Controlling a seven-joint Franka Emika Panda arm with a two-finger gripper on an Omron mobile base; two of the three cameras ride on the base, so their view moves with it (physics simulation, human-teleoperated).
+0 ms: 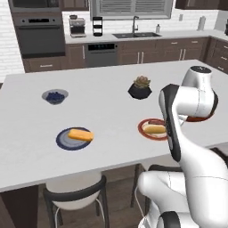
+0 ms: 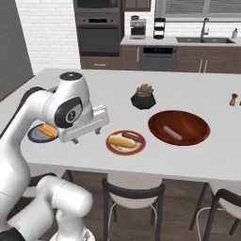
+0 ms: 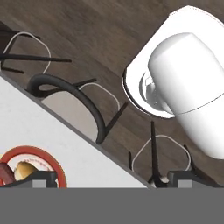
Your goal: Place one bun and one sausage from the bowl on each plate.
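The gripper point(image 2: 86, 135) hangs wide open and empty at the near counter edge. Just beyond, a glossy red-rimmed plate point(image 2: 125, 142) carries a long yellow bun point(image 2: 119, 140) and a slim sausage point(image 2: 132, 136). Left, a blue plate point(image 1: 73, 138) bears a bun point(image 1: 80, 134) alone. Farther right, the broad brown bowl point(image 2: 179, 127) holds one sausage point(image 2: 172, 132).

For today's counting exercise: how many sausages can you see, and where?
2: one sausage lies in the reddish-brown bowl; another lies beside the bun on the red-rimmed plate. None seems hidden.
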